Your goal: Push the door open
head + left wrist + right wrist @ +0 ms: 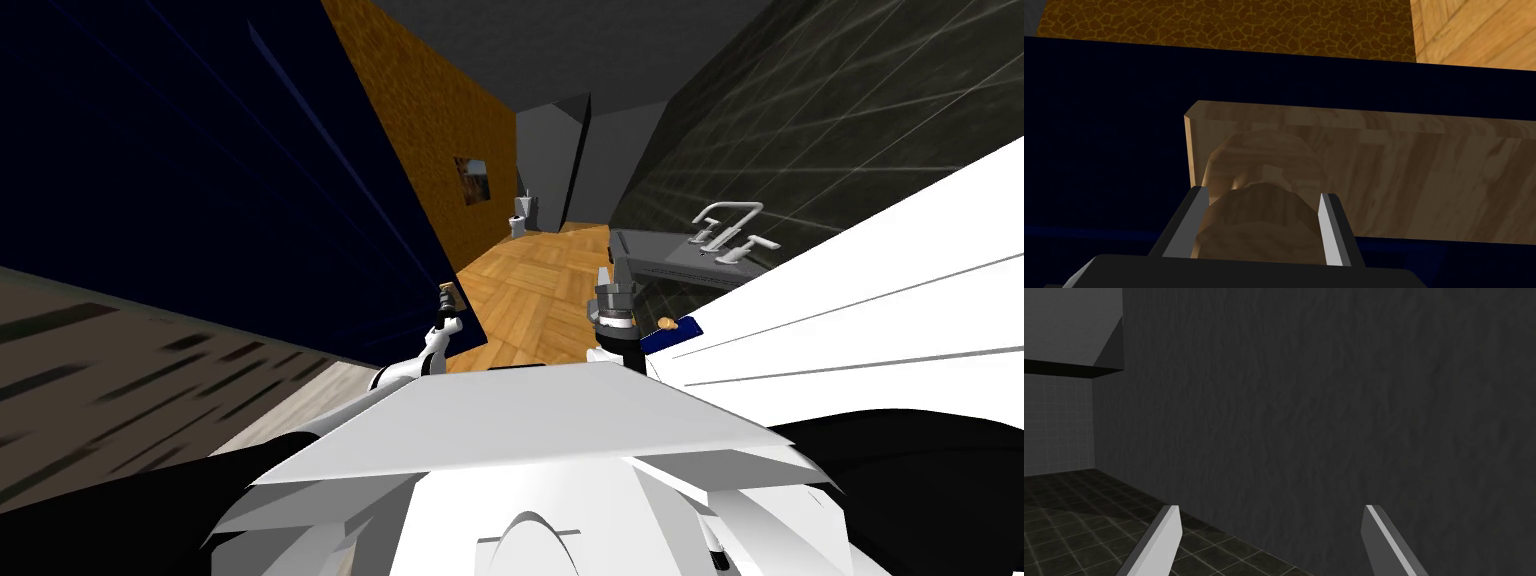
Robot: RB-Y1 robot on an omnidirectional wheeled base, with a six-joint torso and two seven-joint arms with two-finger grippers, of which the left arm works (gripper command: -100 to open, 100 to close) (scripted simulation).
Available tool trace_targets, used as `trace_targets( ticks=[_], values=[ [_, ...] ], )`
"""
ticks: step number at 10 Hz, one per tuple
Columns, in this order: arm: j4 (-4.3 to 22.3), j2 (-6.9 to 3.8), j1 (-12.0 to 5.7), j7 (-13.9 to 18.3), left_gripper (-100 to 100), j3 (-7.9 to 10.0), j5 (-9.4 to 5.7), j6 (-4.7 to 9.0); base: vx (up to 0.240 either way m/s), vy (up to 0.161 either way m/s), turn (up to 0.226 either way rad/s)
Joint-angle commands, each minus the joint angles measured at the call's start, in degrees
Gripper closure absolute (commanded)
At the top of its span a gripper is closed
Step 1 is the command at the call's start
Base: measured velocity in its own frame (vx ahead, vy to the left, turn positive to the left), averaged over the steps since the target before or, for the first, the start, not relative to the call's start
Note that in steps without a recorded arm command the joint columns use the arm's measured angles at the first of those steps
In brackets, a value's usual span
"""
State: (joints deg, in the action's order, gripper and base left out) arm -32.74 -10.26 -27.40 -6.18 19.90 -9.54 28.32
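The door [200, 170] is a dark navy slab on my left, standing at an angle alongside the passage. Its knob [1264, 155] looks brown and wooden and sits on a matching plate [1424, 175] fixed to the navy door face [1104, 125]. My left gripper [1261, 192] is shut on the knob, with a finger pressed on each side. In the head view that left gripper [450, 298] is at the door's edge. My right gripper [612, 290] is raised in front of my chest; its fingers [1169, 528] stand open with nothing between them.
A wooden floor [530, 290] runs ahead between an orange wall [440, 130] and a dark tiled wall. A grey counter [660, 250] with a faucet [725, 232] stands on the right. A white panelled slab [900, 300] with a small brass knob [667, 324] is close on my right. A toilet [520, 215] stands far ahead.
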Motion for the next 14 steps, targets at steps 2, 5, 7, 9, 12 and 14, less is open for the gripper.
trace_targets(
  ticks=[2,5,7,9,12,14],
  values=[
    [0.4,-1.1,-0.22,-0.4,100,1.38,-0.55,0.55,0.178,-0.065,0.058],
    [0.6,-1.15,0.09,-0.7,100,2.06,-0.8,0.64,0.155,-0.064,0.05],
    [0.6,-1.83,0.23,-1.3,100,3.39,-1.33,0.76,0.155,-0.028,0.044],
    [0.6,-2.05,0.31,-1.5,100,3.91,-1.54,0.8,0.155,-0.023,0.032],
    [0.8,-2.71,0.54,-2.1,100,5.4,-2.12,0.89,0.169,-0.046,0.042],
    [0.9,-3.25,0.74,-2.7,100,6.64,-2.61,0.96,0.176,-0.039,0.053]
  ],
)
